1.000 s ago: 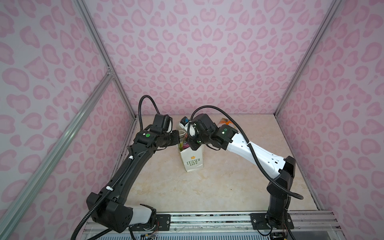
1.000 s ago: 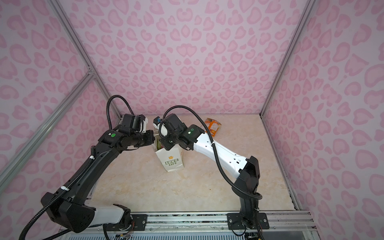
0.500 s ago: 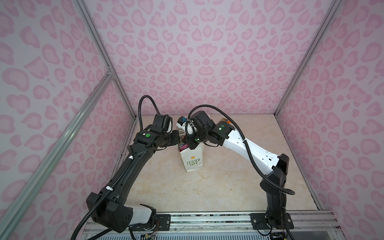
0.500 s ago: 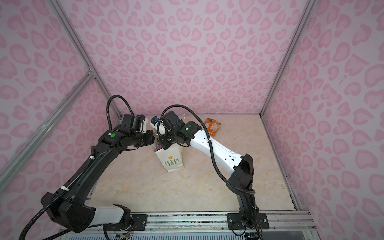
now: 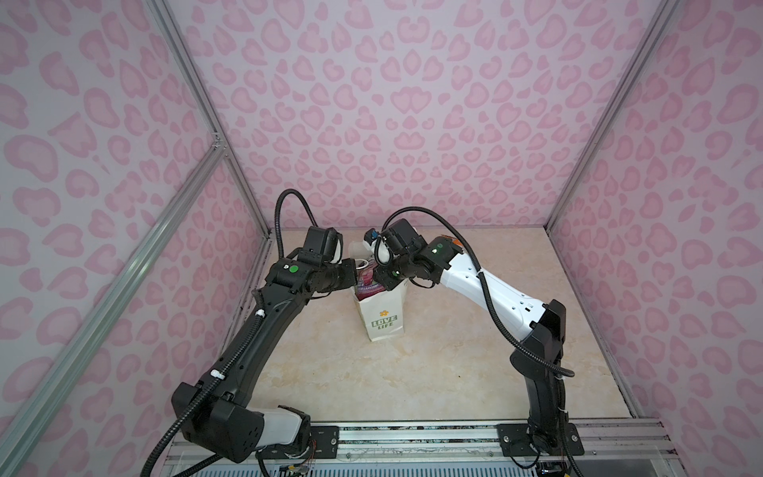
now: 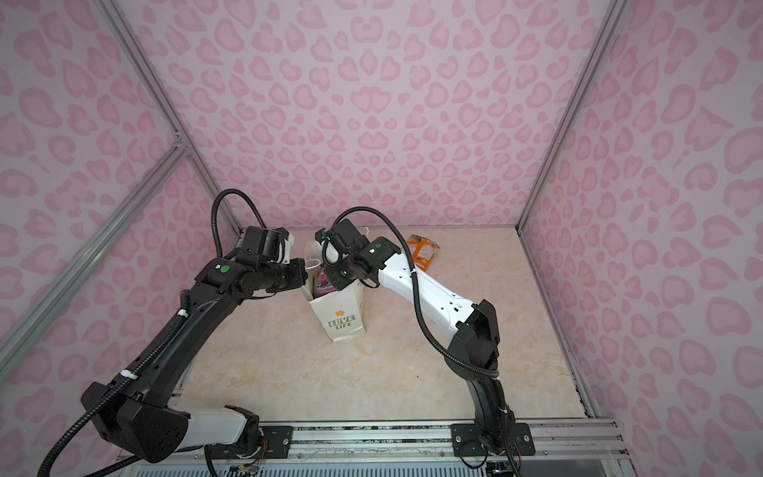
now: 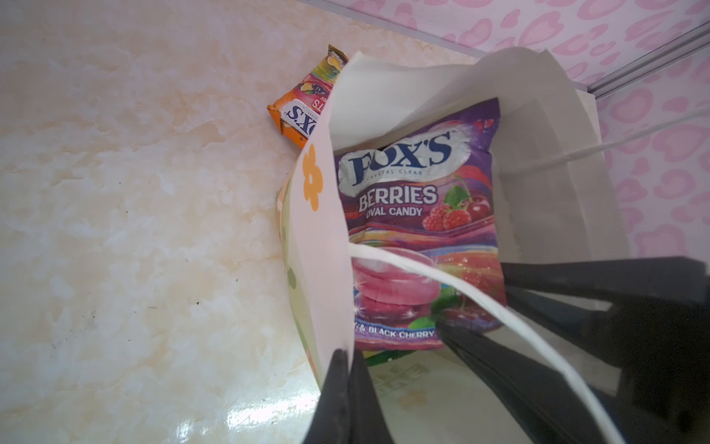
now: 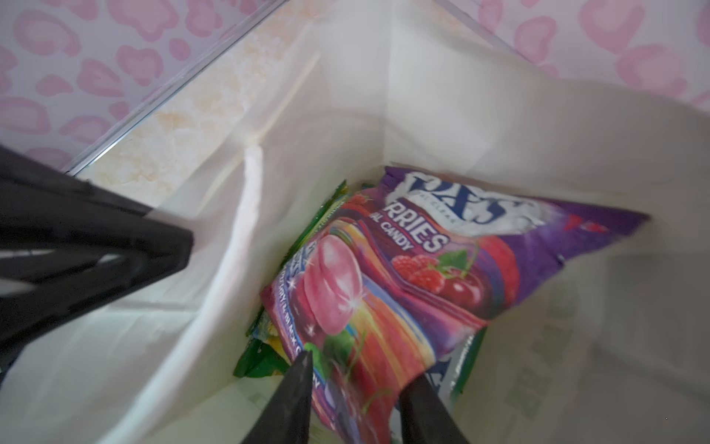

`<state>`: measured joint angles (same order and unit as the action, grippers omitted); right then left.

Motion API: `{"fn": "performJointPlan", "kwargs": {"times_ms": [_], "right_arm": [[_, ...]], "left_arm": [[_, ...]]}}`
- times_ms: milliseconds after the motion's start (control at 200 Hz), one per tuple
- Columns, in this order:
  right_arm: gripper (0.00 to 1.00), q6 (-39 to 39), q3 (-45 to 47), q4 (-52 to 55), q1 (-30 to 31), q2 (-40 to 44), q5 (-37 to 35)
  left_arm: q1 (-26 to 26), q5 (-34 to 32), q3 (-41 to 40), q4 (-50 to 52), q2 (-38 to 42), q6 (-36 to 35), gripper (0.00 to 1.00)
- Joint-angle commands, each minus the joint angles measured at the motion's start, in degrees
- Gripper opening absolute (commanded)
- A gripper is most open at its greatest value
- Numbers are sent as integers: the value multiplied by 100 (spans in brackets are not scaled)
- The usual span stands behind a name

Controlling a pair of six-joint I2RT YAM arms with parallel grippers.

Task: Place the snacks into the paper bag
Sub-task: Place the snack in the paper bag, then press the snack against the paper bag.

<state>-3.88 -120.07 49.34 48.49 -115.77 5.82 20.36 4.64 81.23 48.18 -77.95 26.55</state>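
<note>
The cream paper bag (image 5: 382,314) (image 6: 340,316) stands upright mid-table. My left gripper (image 7: 347,355) (image 5: 358,268) is shut on the bag's rim (image 7: 326,269), pinching the wall. Over the bag's mouth, my right gripper (image 8: 359,378) (image 5: 382,281) is open, fingers apart on either side of the lower end of a purple FOX'S berries packet (image 8: 415,276) (image 7: 418,215). That packet lies inside the bag on top of green packets (image 8: 261,357). An orange packet (image 6: 423,252) (image 7: 303,111) lies flat on the table behind the bag.
Pink patterned walls close in the table on three sides. The bag's white cord handle (image 7: 442,276) loops across its mouth. A metal rail (image 5: 413,437) runs along the front edge, with both arm bases on it.
My right gripper has come down a little over the bag's mouth and opened, and the purple packet now lies loose inside the bag. The left gripper has kept its hold on the rim.
</note>
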Motion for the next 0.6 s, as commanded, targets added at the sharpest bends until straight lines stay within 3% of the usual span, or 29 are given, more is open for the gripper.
{"fn": "performJointPlan", "kwargs": {"times_ms": [0, 115, 220, 325, 500, 595], "right_arm": [[46, -16, -35, -26, 100, 81, -598], [53, 67, -25, -95, 238, 265, -905], [52, 82, -5, -207, 261, 402, -893], [43, 72, -32, -325, 261, 374, -808], [19, -5, -454, -167, 189, -118, -591], [17, -84, -697, -36, 114, -388, -477]], "left_arm": [[-5, 10, 16, 16, -9, -18, 4], [-4, 14, 16, 17, -17, -18, 4], [-1, 21, 16, 18, -14, -13, 3], [-2, 26, 16, 17, -15, -18, 4], [1, 2, 16, 27, -5, -22, 4], [-5, -3, 16, 30, 6, -26, 4]]}}
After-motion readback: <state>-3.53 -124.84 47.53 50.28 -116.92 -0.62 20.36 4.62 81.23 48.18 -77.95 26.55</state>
